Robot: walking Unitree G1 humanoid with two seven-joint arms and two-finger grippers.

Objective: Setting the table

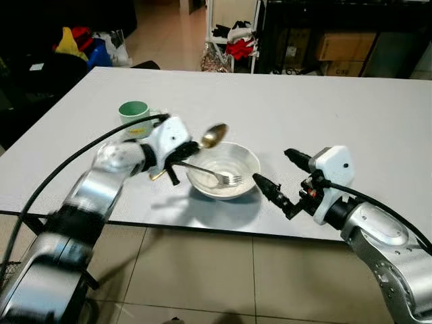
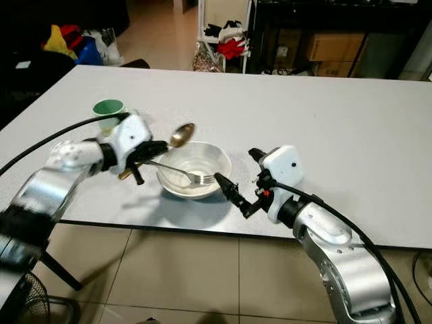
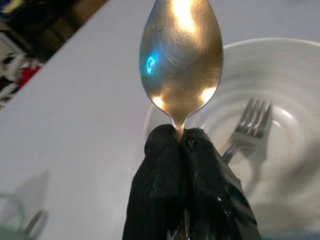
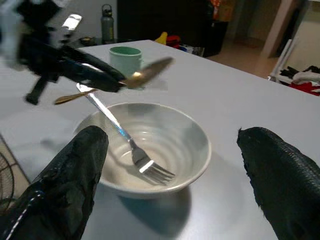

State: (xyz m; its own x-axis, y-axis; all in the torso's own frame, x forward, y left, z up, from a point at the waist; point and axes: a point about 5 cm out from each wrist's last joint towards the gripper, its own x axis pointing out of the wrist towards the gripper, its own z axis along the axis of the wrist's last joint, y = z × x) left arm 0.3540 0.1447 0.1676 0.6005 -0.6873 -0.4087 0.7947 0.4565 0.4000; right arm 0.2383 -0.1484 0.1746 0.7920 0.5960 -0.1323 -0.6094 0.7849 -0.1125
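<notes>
A white bowl (image 1: pixel 237 156) stands near the table's front edge with a silver fork (image 1: pixel 217 175) in it, tines down inside and handle leaning over the left rim. My left gripper (image 1: pixel 192 146) is shut on a gold spoon (image 1: pixel 214 135), held by its neck just above the bowl's left rim (image 3: pixel 280 90); the spoon's handle sticks out behind the fingers. Right of the bowl and close to it is my right gripper (image 1: pixel 284 177), open and empty, with the bowl (image 4: pixel 199 146) straight ahead of its fingers. A green cup (image 1: pixel 134 116) stands to the left behind my left gripper.
The white table (image 1: pixel 324 108) stretches far back and to the right. Its front edge runs just below the bowl, with tiled floor (image 1: pixel 223 270) beneath. Dark furniture, a rack with clothes (image 1: pixel 233 40) and cardboard boxes (image 1: pixel 344 46) stand beyond the far side.
</notes>
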